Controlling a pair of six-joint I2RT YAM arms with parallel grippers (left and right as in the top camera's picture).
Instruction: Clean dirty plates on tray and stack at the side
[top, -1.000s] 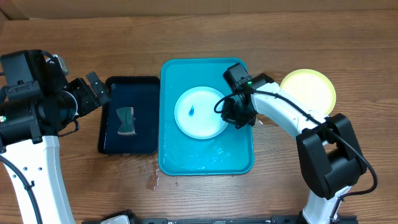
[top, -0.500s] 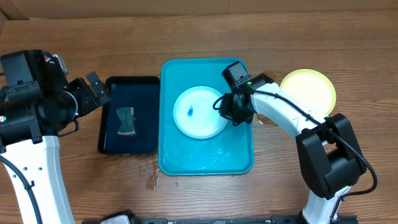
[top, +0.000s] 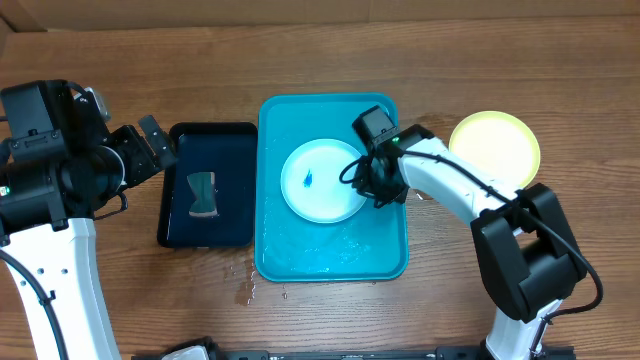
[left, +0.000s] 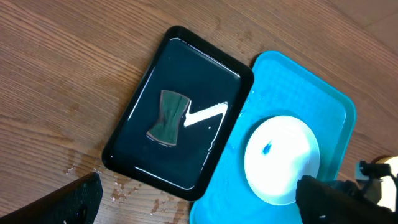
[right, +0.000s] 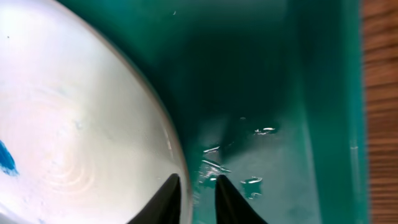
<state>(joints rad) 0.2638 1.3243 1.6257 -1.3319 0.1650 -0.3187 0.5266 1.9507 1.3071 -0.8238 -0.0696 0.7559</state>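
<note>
A pale plate (top: 325, 190) with a small blue smear lies in the turquoise tray (top: 330, 250). My right gripper (top: 372, 185) is at the plate's right edge. In the right wrist view its fingers (right: 198, 193) straddle the rim of the plate (right: 74, 124) and are slightly open around it, one finger over the plate and one over the wet tray floor (right: 261, 74). A pale yellow plate (top: 495, 148) lies on the table right of the tray. My left gripper (top: 150, 145) is open and empty, high over the table left of the black tray. A third plate is out of view.
A smaller black tray (top: 180, 230) holding water and a dark sponge (top: 203, 195) sits left of the turquoise tray. Water drops lie on the wood near the trays' front corners (top: 245, 290). The left wrist view shows the black tray (left: 186, 62), sponge (left: 168, 118) and plate (left: 283, 158).
My right gripper has moved a little left, onto the plate's right rim. The plate and the left arm have not moved.
</note>
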